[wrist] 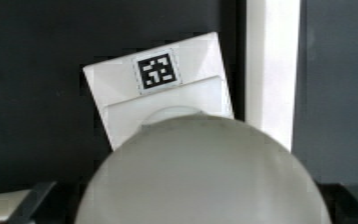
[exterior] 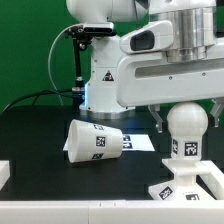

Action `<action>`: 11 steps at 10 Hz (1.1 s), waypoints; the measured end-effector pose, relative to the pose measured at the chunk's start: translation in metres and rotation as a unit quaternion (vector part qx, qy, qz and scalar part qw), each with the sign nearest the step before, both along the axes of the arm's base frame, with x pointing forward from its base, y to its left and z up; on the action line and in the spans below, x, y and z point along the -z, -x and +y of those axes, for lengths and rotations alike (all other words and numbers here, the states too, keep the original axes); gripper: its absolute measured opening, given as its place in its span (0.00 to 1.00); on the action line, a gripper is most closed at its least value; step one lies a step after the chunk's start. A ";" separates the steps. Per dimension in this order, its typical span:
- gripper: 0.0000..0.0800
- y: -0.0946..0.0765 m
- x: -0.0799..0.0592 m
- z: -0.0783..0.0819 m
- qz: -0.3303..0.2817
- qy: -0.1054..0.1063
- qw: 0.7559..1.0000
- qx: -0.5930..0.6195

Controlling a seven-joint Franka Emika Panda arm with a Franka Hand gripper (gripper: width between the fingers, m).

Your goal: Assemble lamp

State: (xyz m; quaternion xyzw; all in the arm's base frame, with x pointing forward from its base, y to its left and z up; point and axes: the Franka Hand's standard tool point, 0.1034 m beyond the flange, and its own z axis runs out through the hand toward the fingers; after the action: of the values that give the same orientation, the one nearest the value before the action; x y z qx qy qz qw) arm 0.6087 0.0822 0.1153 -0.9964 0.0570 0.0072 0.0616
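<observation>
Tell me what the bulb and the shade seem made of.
Bulb: seemingly hard white plastic, smooth, fairly matte; soft even shading over the round head. Shade: likely the same plastic, matte white; crisp rim, printed tag on its side.

- Looking like a robotics lab bench rather than a home, a kitchen or a shop
- Showing a large glossy white robot arm (exterior: 105,70) standing at the back of a matte black table (exterior: 40,125), wearing printed stickers on its foot
- Trailing a black cable (exterior: 74,60) down behind that foot
- Hanging a plain green backdrop (exterior: 30,50) behind the whole bench
- Carrying black-and-white square tags on small white plastic parts: the shade (exterior: 95,140) lying on its side, the bulb (exterior: 185,130) standing upright on the base (exterior: 190,186)
- Keeping the marker board (exterior: 140,143) lying flat on the black tabletop, printed with more such tags
- Viewing the bench from a second camera riding on the wrist
</observation>
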 end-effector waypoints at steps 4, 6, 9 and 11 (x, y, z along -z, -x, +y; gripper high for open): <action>0.72 -0.001 0.001 0.000 0.018 0.001 0.984 0.175; 0.72 -0.002 0.001 0.003 0.029 0.000 0.951 0.308; 0.72 -0.003 0.001 0.014 0.043 -0.022 0.858 0.512; 0.72 -0.003 0.001 0.015 0.041 -0.022 0.866 0.498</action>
State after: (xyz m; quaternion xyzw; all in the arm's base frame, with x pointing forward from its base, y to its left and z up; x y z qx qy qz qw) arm 0.6119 0.0970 0.1140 -0.8329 0.5480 0.0173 0.0761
